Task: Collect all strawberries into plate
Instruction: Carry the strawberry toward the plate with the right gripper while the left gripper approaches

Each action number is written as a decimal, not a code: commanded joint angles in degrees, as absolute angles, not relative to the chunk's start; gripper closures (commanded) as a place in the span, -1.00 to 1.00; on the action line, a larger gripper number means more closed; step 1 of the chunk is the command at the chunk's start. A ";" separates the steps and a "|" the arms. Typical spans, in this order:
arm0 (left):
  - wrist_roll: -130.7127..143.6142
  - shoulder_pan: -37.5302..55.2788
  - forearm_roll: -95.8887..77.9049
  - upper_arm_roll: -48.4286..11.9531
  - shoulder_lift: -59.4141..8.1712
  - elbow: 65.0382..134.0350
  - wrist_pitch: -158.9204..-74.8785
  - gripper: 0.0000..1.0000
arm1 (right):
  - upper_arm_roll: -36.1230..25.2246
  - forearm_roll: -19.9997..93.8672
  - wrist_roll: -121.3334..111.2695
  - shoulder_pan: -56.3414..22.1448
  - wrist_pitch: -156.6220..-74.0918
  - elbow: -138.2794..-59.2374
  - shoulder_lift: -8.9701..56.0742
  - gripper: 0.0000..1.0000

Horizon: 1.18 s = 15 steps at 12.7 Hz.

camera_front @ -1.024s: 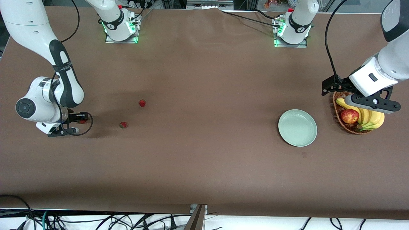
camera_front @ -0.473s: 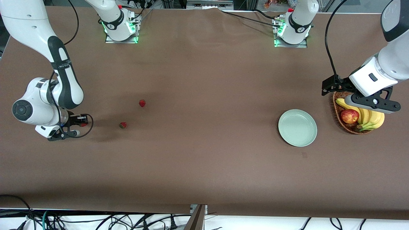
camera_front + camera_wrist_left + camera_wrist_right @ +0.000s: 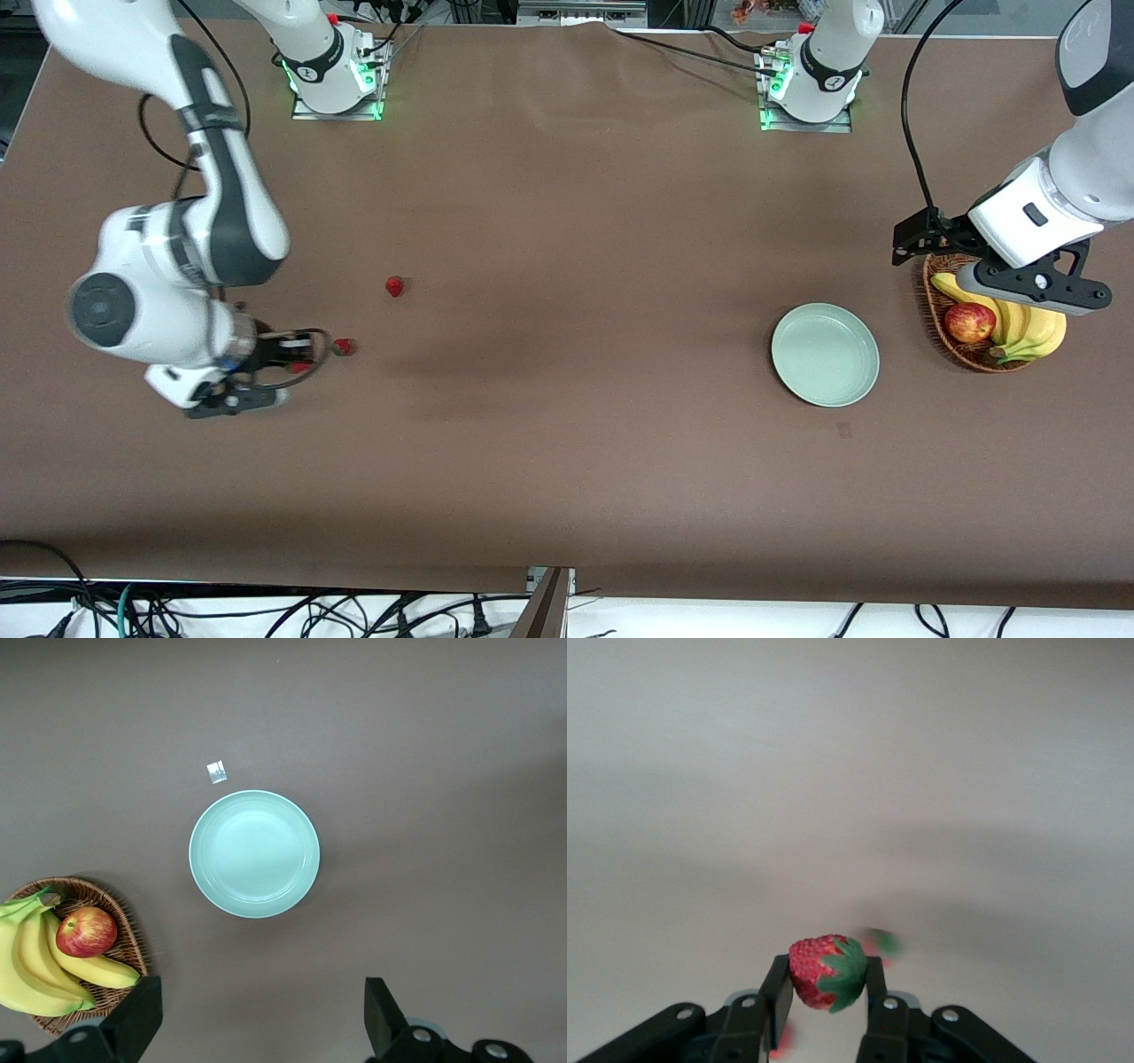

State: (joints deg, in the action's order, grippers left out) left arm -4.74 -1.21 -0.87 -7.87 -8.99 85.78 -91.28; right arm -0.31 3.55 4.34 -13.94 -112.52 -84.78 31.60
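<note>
Right wrist view showed it best: the right gripper (image 3: 826, 988) had its two fingers (image 3: 777, 990) pinched in on a strawberry (image 3: 824, 972), the red fruit wedged between the pads with its green cap turned toward one finger. In the front view that gripper (image 3: 297, 347) hung in the air over the table (image 3: 567, 461) at the right arm's end, with the held berry only a small red spot at its tip.

Just beside the tip, a second strawberry (image 3: 344, 346) lay on the brown cloth; I could not tell whether the fingers touched it. A third strawberry (image 3: 395, 286) sat farther from the front camera than that one, a little toward the middle of the table, apart from both.

Well away, toward the left arm's end, the mint-green plate (image 3: 825, 354) stood bare on the cloth, with a small pale tag (image 3: 216, 772) lying just beside its rim in the left wrist view. Near the plate was a wicker basket (image 3: 932, 292) holding a red apple (image 3: 969, 322) and a bunch of bananas (image 3: 1028, 332).

The left gripper (image 3: 1036, 285) waited over that basket. Its fingers (image 3: 137, 1019) stood spread wide, nothing between them, and the plate (image 3: 254, 853) lay in plain sight below.
</note>
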 commanded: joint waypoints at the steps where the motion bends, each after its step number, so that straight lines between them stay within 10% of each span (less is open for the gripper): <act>1: -4.83 -1.23 -1.14 -7.82 -9.58 84.37 -90.26 -1.00 | 1.13 4.74 17.52 -20.89 -111.88 -75.70 39.00 0.76; 15: -4.74 -0.88 -1.14 -8.26 -9.75 84.29 -90.26 -1.00 | 2.90 8.26 62.92 -51.06 -153.26 -64.95 59.58 0.63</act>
State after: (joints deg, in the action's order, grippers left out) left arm -4.73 -0.98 -0.87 -8.25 -8.99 85.75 -91.22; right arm 3.52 7.95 61.35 -50.74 -150.85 -67.45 57.59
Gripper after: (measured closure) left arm 0.000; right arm 0.626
